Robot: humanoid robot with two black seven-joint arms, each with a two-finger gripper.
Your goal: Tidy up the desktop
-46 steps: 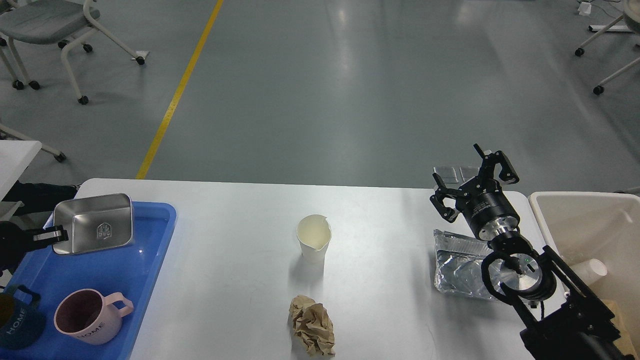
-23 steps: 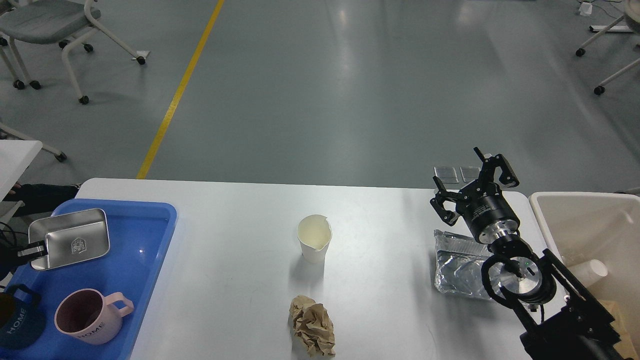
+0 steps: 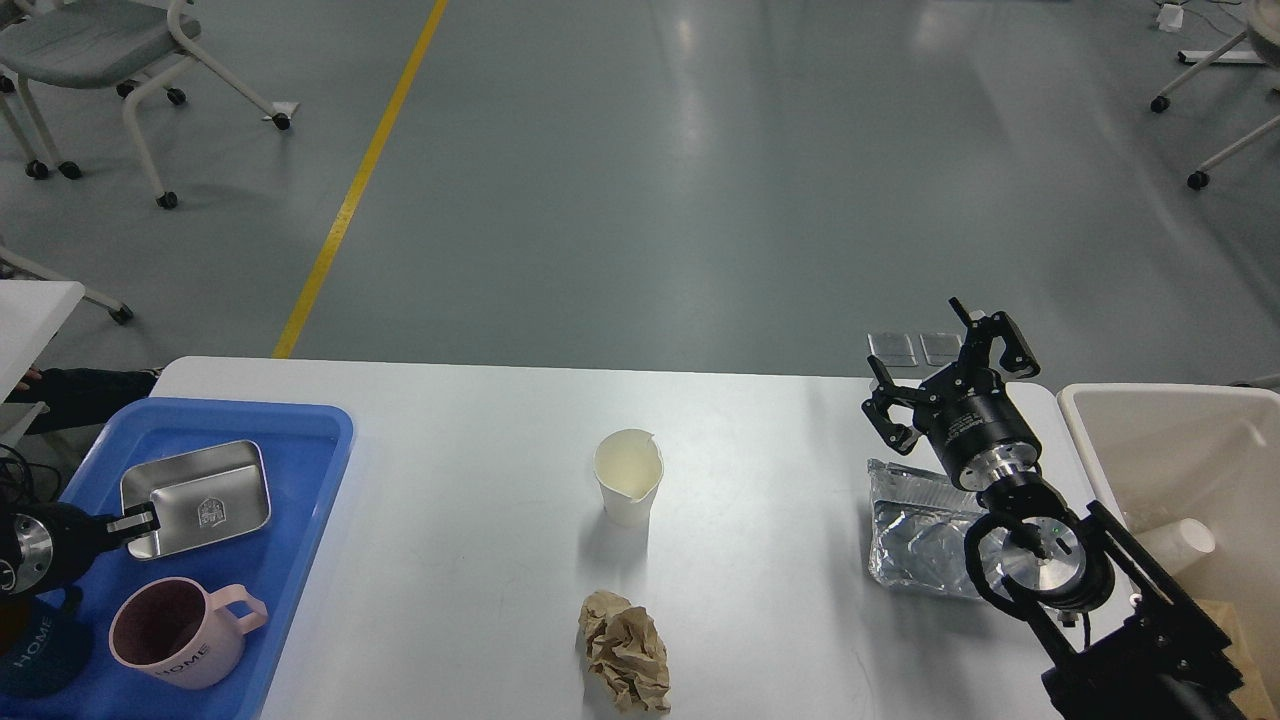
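Lowered since the earlier frame, the steel tray (image 3: pixel 197 497) lies in the blue tray (image 3: pixel 300 480) at the desktop's (image 3: pixel 480 560) left edge, pinched by the left gripper (image 3: pixel 138 522). Over the right edge, above a foil bag (image 3: pixel 915 535), the right gripper (image 3: pixel 945 375) hovers spread wide, empty.

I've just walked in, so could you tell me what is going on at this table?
The robot is tidying the desktop. Its left gripper holds the edge of a steel tin lying in the blue tray beside a pink mug. The right gripper hangs open above a foil bag. A paper cup and a paper wad are on the desktop; the bin stands at the right.
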